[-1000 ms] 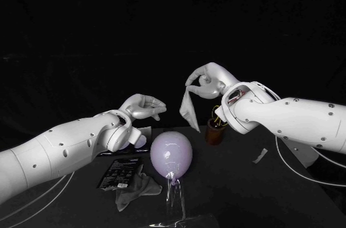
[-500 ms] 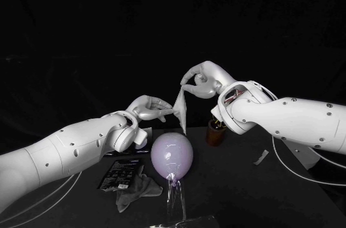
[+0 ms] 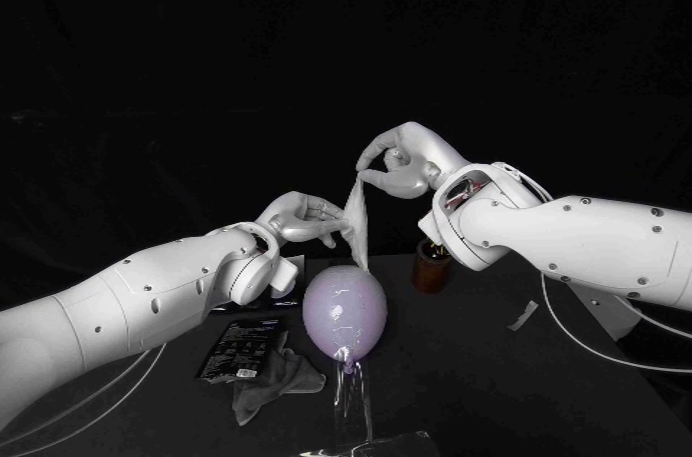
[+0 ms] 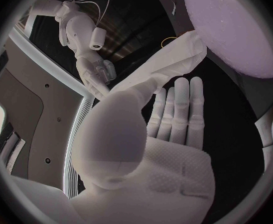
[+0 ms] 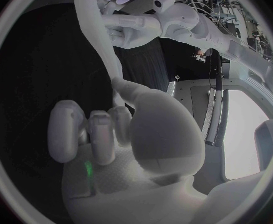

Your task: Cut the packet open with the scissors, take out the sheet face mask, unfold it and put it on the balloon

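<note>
My right hand point(image 3: 400, 164) pinches the top of the folded white sheet mask point(image 3: 358, 222), which hangs as a narrow strip down to just above the pale purple balloon point(image 3: 343, 312). In the right wrist view the mask point(image 5: 96, 30) runs from my right hand point(image 5: 124, 129) toward the left hand point(image 5: 119, 32). My left hand point(image 3: 307, 218) is at the strip's lower half, fingertips touching it. In the left wrist view the mask point(image 4: 174, 59) passes between that hand's point(image 4: 155, 139) thumb and its straight fingers, beside the balloon point(image 4: 236, 30); a grip is not plain. The black packet point(image 3: 238, 347) lies on the table at the left.
The balloon sits on a clear stand point(image 3: 351, 402). A crumpled grey cloth point(image 3: 274, 382) lies beside the packet. A brown cup point(image 3: 430, 267) holding the scissors stands behind the balloon on the right. A small cut strip point(image 3: 519, 314) lies on the table at the right.
My left hand has moved right until its fingertips meet the hanging mask. My right hand has carried the mask a little left, over the balloon.
</note>
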Motion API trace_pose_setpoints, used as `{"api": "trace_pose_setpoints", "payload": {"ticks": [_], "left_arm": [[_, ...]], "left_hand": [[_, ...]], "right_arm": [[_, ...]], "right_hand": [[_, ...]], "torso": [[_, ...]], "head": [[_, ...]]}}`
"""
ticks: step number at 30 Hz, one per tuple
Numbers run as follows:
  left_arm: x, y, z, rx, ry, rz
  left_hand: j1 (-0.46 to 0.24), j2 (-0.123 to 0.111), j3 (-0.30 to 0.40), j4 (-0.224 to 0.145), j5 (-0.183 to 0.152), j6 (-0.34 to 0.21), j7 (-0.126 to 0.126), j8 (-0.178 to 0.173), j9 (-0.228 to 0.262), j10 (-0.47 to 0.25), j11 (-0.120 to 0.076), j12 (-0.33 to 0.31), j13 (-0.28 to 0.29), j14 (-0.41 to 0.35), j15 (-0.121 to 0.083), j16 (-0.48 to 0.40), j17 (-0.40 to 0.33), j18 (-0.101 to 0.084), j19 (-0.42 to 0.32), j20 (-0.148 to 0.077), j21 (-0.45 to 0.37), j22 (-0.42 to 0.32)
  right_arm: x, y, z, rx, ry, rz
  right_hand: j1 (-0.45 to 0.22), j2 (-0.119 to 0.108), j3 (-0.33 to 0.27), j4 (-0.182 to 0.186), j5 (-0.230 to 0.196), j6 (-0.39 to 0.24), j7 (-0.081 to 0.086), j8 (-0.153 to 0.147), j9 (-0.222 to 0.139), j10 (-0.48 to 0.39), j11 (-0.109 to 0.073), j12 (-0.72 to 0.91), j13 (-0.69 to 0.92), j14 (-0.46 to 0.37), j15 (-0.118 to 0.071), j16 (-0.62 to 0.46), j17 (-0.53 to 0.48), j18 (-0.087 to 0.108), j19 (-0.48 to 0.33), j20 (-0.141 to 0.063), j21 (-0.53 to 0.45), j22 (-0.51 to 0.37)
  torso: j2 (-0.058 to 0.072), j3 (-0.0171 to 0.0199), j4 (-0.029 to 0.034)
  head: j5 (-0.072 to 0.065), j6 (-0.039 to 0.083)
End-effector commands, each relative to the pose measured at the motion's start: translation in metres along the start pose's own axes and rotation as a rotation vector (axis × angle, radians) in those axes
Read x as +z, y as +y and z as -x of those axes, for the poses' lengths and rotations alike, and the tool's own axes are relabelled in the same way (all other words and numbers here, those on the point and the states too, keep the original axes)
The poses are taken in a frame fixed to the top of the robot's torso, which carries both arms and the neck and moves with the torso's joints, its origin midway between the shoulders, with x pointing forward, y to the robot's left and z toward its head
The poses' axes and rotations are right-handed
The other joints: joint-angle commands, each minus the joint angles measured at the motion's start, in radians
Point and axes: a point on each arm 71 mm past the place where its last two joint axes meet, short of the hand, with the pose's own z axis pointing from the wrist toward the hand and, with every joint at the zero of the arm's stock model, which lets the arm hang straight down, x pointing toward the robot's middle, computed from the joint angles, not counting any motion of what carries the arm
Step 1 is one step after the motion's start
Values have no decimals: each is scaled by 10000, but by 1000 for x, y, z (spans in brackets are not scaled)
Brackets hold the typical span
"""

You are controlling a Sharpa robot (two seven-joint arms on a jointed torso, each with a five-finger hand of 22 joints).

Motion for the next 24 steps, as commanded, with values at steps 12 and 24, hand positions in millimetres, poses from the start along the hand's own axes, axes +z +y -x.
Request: {"api": "trace_pose_setpoints", "payload": {"ticks": [12, 24], "left_arm": [[-3, 0, 0, -913, 553, -54], [-7, 3, -1, -2685, 1818, 93]], "left_hand": [[-40, -92, -8, 63, -45, 255, 75, -278, -212, 738, -110, -568, 13, 361, -97, 480, 104, 107, 60, -135, 380, 279], [-490, -613, -665, 285, -44, -59, 73, -583, -380, 617, -50, -966, 27, 335, -22, 912, 235, 78, -104, -6, 179, 190]], "right_arm": [[2, 0, 1, -94, -90, 105], [4, -3, 3, -127, -148, 28]], "right_hand": [[93, -29, 51, -15, 50, 70, 12, 42, 8, 305, 32, 57, 1512, 1045, -47, 35, 2633, 68, 89, 4, 42, 1958], [95, -37, 70, -23, 49, 59, 19, 53, 14, 306, 38, 59, 1515, 1045, -44, 35, 2633, 67, 91, 5, 44, 1958]], "torso": [[0, -2, -10], [4, 2, -5]], "head": [[-23, -25], [-40, -44]]}}
